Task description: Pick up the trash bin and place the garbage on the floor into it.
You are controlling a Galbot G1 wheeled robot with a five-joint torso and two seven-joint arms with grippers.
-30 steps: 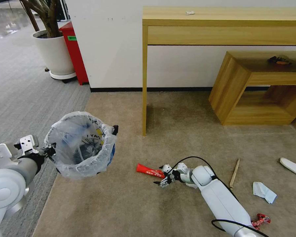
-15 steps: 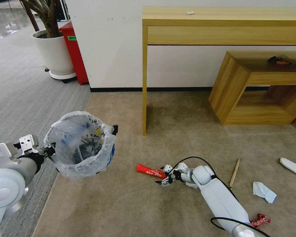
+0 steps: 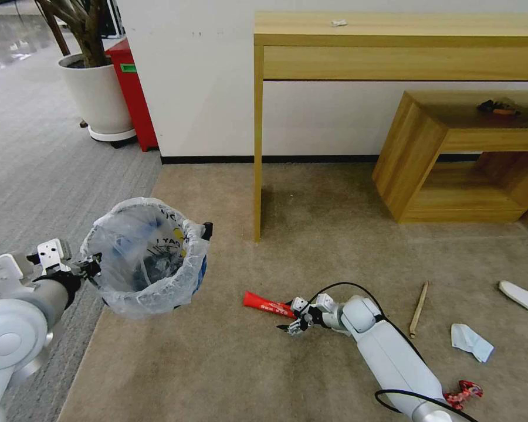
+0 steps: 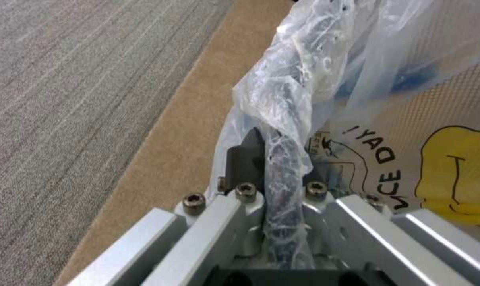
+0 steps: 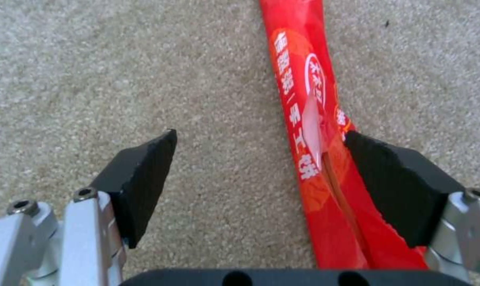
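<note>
The trash bin (image 3: 149, 258), lined with a crinkled white bag, hangs above the carpet's left edge. My left gripper (image 3: 91, 269) is shut on its rim; in the left wrist view the gripper (image 4: 279, 167) pinches the bag-covered rim (image 4: 287, 119). On the beige floor (image 3: 311, 234) lies a long red wrapper (image 3: 267, 303). My right gripper (image 3: 293, 323) is down at its near end, open. In the right wrist view the wrapper (image 5: 298, 119) runs between the pads, against the one pad (image 5: 399, 186). More garbage lies to the right: a stick (image 3: 418, 309), a tissue (image 3: 471, 341), a white slipper (image 3: 522, 298), a crumpled red wrapper (image 3: 463, 391).
A tall wooden console table (image 3: 393, 41) stands against the wall, one leg (image 3: 257, 176) on the carpet behind the wrapper. A low wooden shelf (image 3: 452, 158) sits at the right. A potted plant (image 3: 97, 94) and a red box (image 3: 132, 88) stand on grey carpet (image 3: 41, 176) at the left.
My right gripper has sunk slightly toward the carpet at the wrapper's near end. The bin and left arm have barely shifted.
</note>
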